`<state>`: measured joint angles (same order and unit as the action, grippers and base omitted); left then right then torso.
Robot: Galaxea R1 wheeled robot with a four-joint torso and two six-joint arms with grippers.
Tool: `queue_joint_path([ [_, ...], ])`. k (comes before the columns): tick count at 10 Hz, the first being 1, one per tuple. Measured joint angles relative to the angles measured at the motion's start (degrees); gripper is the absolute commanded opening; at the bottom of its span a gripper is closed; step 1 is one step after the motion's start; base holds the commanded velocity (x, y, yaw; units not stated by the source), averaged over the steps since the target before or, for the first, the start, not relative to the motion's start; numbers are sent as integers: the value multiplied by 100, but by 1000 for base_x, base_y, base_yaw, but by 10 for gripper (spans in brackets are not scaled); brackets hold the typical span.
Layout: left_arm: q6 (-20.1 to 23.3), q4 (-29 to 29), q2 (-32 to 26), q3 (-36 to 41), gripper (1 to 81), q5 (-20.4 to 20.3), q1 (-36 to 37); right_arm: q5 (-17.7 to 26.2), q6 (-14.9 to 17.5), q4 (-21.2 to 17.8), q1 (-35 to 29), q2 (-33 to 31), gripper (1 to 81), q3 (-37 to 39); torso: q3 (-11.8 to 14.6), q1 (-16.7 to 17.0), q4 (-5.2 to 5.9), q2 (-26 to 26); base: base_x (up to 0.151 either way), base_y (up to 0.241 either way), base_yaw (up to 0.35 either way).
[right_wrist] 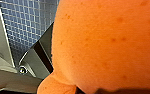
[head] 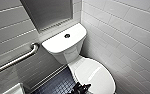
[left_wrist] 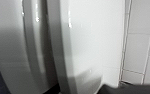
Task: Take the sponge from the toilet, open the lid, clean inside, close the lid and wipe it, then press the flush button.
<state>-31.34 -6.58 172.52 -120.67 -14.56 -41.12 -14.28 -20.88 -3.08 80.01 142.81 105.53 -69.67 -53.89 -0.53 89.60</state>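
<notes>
Sponge [right_wrist: 103, 42] — off toilet [head: 66, 47], tight against right claw [right_wrist: 117, 91], which looks clamped on it. Looks soft, light, squashy; best gripped across middle, not lobe end. White lid [head: 96, 75] down; left claw [head: 82, 88] at its edge — apart or together, cannot tell.

Bright, even light from above. Glare streaks the lid [head: 96, 73] and the toilet [left_wrist: 36, 17]; soft shadow sits under the tank [head: 63, 40]. Tiles [head: 131, 27] bow toward the edges. The sponge [right_wrist: 103, 45] looms unfocused.
</notes>
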Motion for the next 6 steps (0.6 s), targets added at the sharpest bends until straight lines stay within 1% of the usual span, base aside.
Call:
queue_joint_path([
  [1, -55, -22, 105, -116, 811, 12, 24, 0, 0, -2, 0, 2, 10, 22, 0, 0, -2, 0, 0, 0, 0],
  [2, -204, -24, 110, -132, 811, 65, 57, 2, 0, -2, 0, 0, 10, 37, 0, 0, 0, 0, 0, 0, 0],
  [3, -401, -35, 94, -129, 811, 207, 121, 2, 0, 0, 1, 7, 10, 44, 0, 0, 0, 0, 0, 0, 0],
  [4, -496, -63, 77, -107, 811, 290, 154, -2, 0, 0, 0, 32, 10, 80, 0, 0, 0, 0, 0, 0, 0],
  [6, -564, -102, 0, 56, 811, 401, 201, 17, 0, -2, -2, 123, 10, 168, 0, 0, -2, 0, 0, 0, 0],
])
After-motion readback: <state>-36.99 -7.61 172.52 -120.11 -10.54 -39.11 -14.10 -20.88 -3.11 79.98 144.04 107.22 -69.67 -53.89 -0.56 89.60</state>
